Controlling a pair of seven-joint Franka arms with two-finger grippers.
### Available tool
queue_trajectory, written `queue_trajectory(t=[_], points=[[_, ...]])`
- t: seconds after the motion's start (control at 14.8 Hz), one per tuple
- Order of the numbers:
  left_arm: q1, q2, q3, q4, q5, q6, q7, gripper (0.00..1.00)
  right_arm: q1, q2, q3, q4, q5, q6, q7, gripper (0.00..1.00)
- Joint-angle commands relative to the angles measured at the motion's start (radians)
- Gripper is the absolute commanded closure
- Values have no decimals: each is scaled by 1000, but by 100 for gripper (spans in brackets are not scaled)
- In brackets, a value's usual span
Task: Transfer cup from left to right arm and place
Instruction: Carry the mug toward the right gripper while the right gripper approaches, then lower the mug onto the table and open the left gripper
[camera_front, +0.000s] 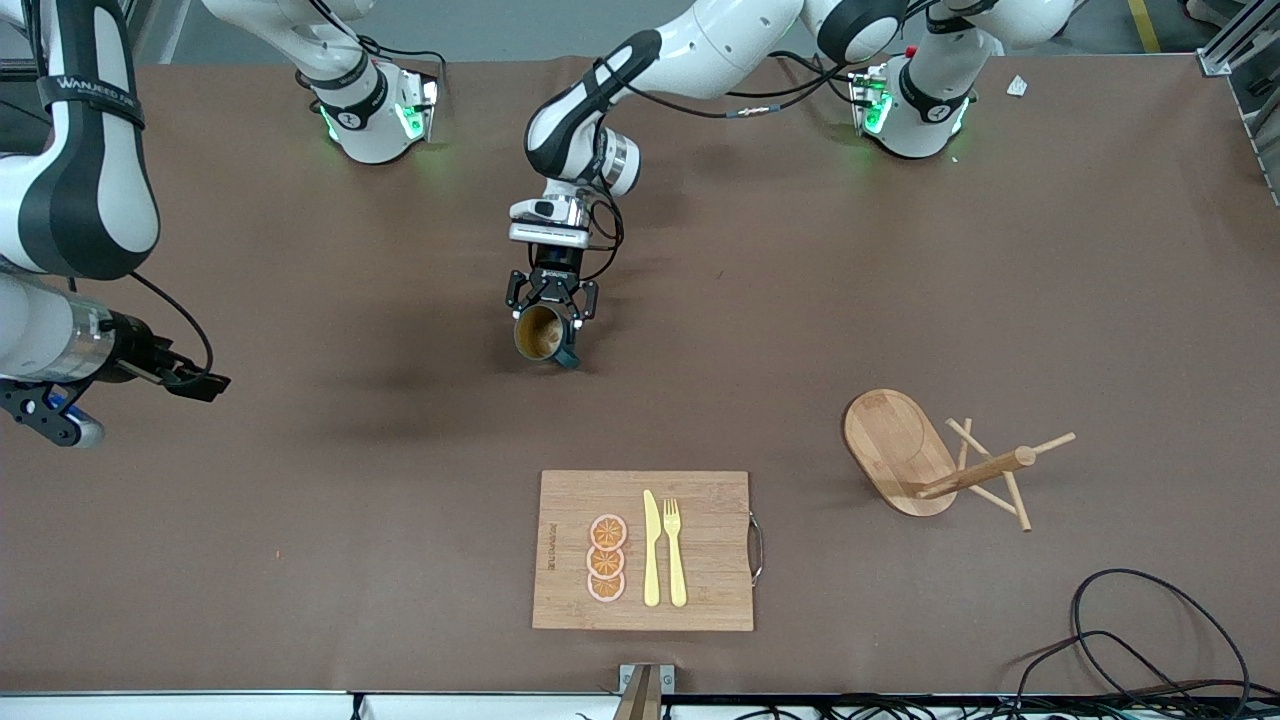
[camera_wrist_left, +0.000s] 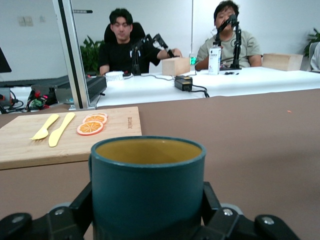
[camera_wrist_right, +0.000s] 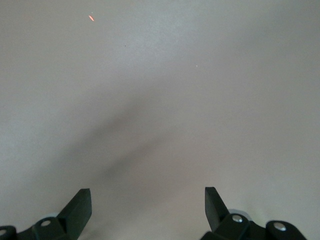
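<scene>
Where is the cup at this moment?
In the front view the cup is held in the left gripper above the middle of the table, over bare surface farther from the camera than the cutting board.

Robotics lab: two arm bases (camera_front: 375, 115) bolted to brown table (camera_front: 1000, 300) (seated operators (camera_wrist_left: 122, 47) watching).

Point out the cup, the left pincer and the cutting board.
cup (camera_wrist_left: 147, 192): left wrist view, teal outer wall.
left pincer (camera_front: 549, 322): front view, between its fingertips, shut on the cup.
cutting board (camera_front: 710, 545): front view, bare wood.
</scene>
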Motion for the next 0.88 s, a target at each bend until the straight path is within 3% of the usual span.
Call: queue_trajectory(t=[0.0, 0.2, 0.61, 0.68, 0.81], points=[[-22, 38, 11, 21, 50, -45, -63, 41, 34, -13, -2, -21, 9, 14, 95, 0], [-22, 66, 11, 21, 125, -74, -118, 41, 68, -16, -2, -59, 9, 49, 176, 0], [-30, 83, 6, 19, 125, -105, -163, 36, 132, -16, -2, -83, 11, 67, 329, 0], [-30, 83, 3, 17, 118, -103, -166, 31, 148, -17, -1, -98, 11, 81, 351, 0], [-30, 81, -1, 16, 110, -103, -161, 1, 171, -20, 2, -133, 12, 113, 345, 0]])
